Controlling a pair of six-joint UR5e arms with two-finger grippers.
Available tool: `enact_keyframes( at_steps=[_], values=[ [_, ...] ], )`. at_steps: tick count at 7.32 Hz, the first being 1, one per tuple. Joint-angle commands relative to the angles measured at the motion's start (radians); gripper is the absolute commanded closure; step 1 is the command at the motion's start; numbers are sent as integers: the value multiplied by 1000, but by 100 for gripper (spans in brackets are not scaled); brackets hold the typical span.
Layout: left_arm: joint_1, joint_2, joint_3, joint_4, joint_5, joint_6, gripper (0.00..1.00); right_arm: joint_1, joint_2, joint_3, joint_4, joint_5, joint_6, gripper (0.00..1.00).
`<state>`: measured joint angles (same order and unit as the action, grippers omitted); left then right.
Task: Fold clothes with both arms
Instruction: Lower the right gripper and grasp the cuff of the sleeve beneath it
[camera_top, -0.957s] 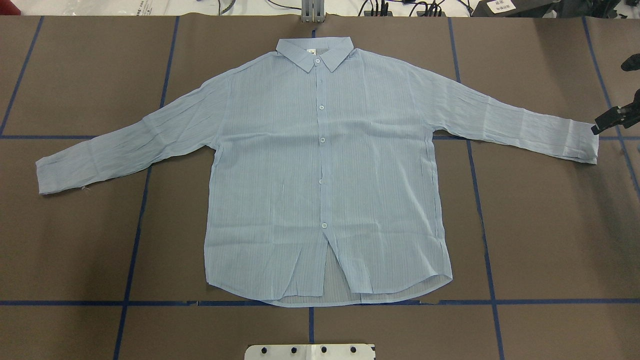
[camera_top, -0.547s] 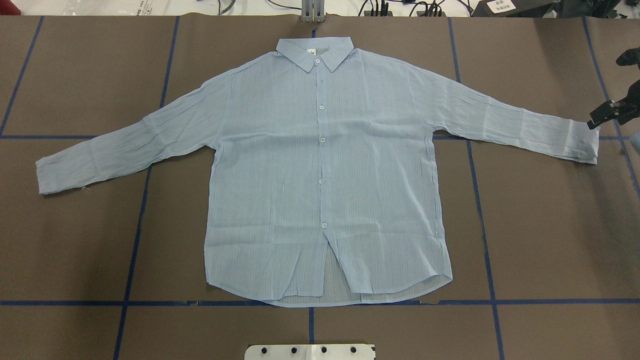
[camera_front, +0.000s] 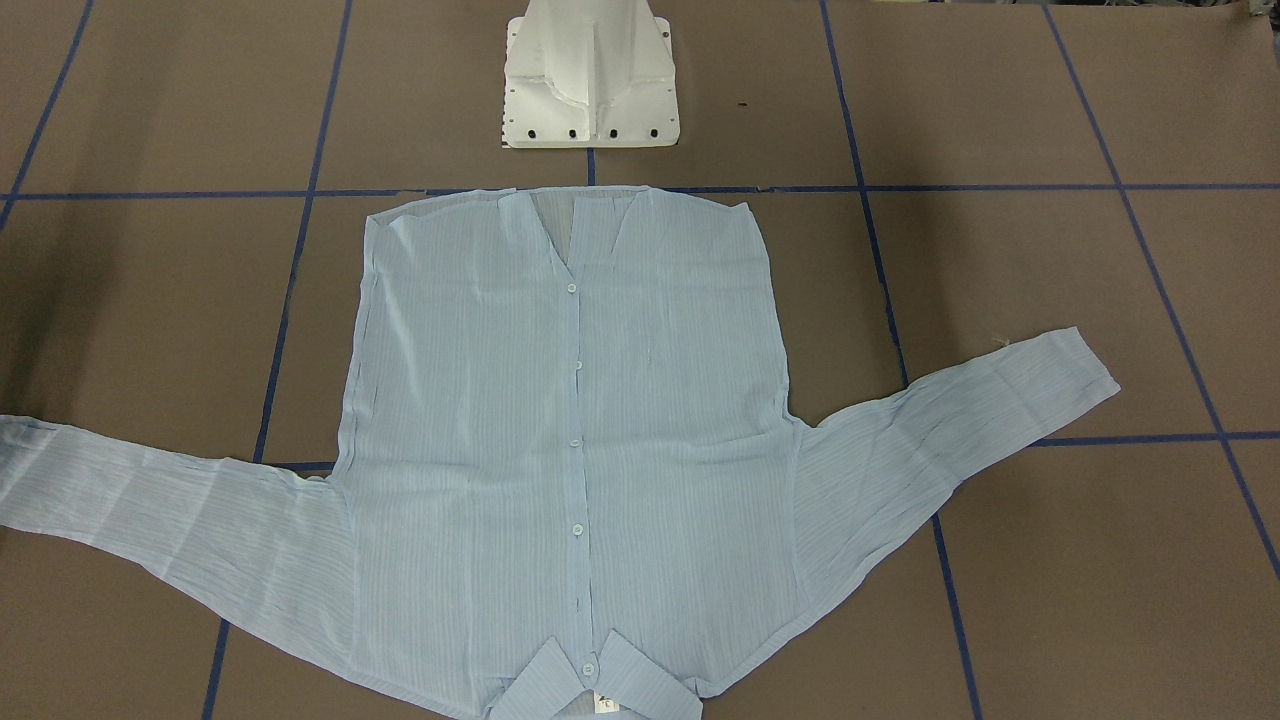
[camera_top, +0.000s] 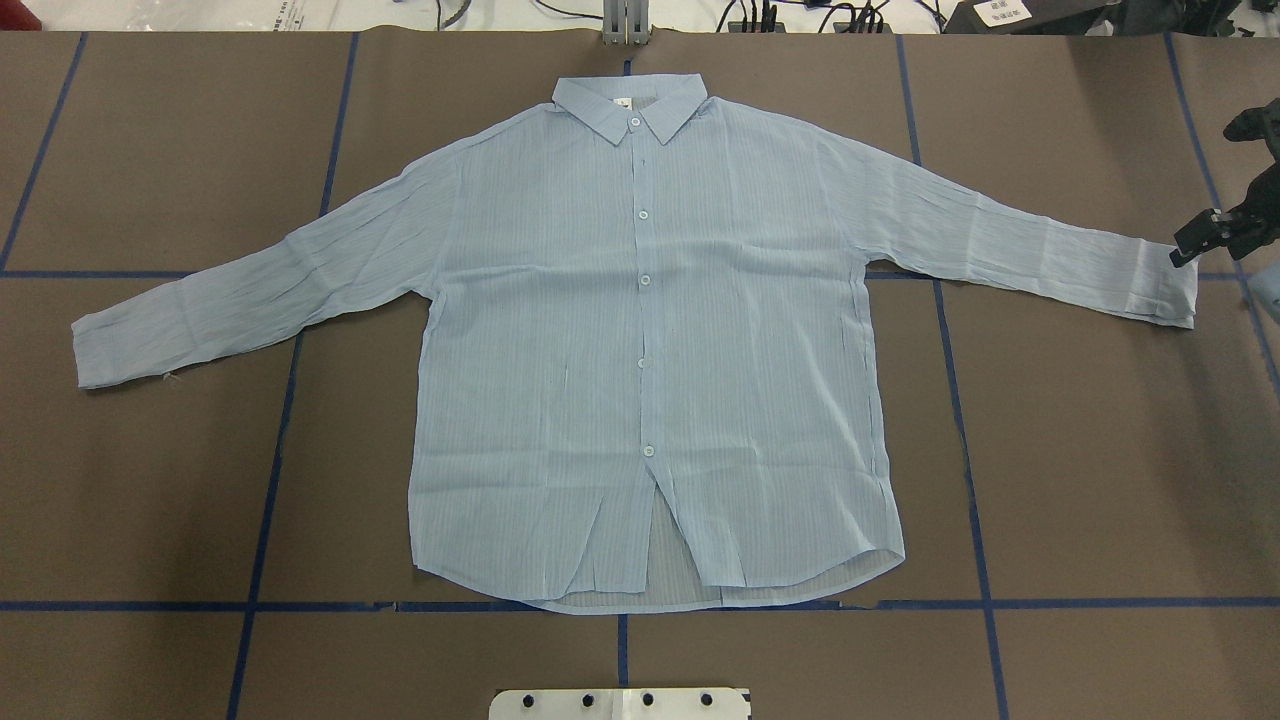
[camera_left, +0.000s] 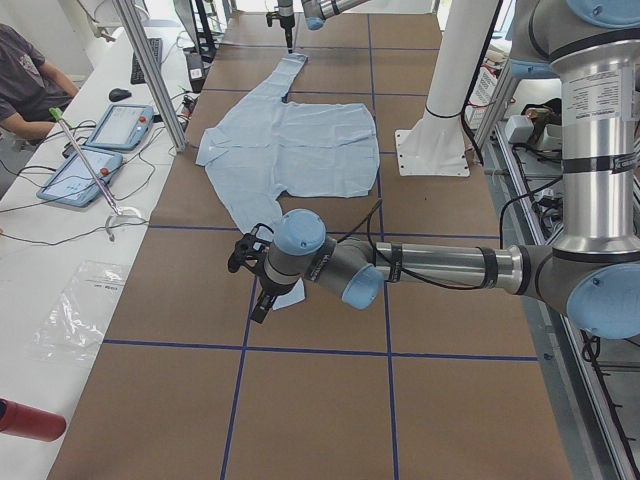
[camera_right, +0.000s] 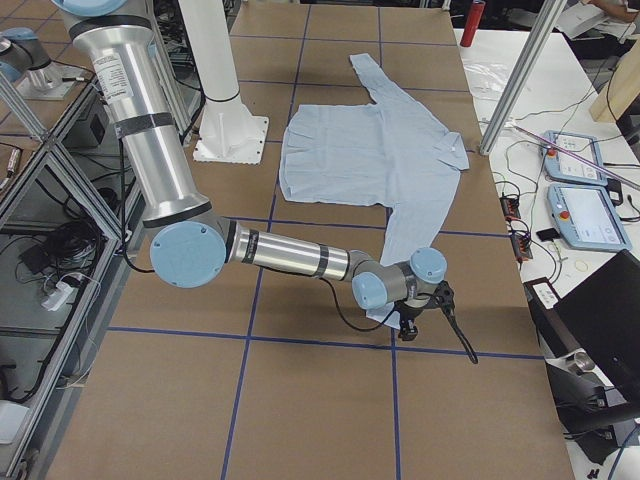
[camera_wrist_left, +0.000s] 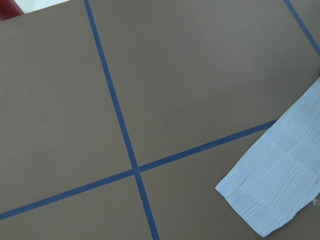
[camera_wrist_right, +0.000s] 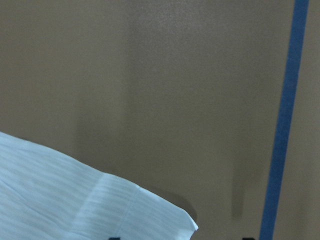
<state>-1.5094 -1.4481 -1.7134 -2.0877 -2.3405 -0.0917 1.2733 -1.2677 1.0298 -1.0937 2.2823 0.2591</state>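
Edging inward from the overhead view's right edge since a second ago, the right tool (camera_top: 1192, 242) hangs at the near sleeve cuff (camera_top: 1165, 288), tips apart; the left tool (camera_left: 252, 285) sits just beyond the far cuff (camera_left: 290, 297), open or closed I cannot tell; the pale blue shirt (camera_top: 640, 350) lies flat, buttoned, sleeves spread on the brown bench (camera_top: 1100, 450)

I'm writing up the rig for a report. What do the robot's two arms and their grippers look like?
Both the left arm and right arm are silver-grey tubes with light blue joint caps and black cables. Each ends in a black two-finger gripper: left gripper, right gripper.
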Motion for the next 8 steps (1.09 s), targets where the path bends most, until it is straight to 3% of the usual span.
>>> enact_keyframes(
  at_steps=[1,4,5,6,7,8],
  values=[
    [0,0,0,0,1,1,0,-8,2,-8,-2,-1,0,21],
    [-2,0,0,0,1,1,0,-19,8,-16,-3,-1,0,29],
    [-2,0,-2,0,1,0,0,-20,8,-16,-3,-1,2,43],
    [-2,0,-2,0,1,1,0,-20,8,-16,-3,-1,2,67],
    [-2,0,-2,0,1,1,0,-20,8,-16,-3,-1,3,100],
    [-3,0,-3,0,1,1,0,-19,10,-14,-3,0,6,100]
  ],
)
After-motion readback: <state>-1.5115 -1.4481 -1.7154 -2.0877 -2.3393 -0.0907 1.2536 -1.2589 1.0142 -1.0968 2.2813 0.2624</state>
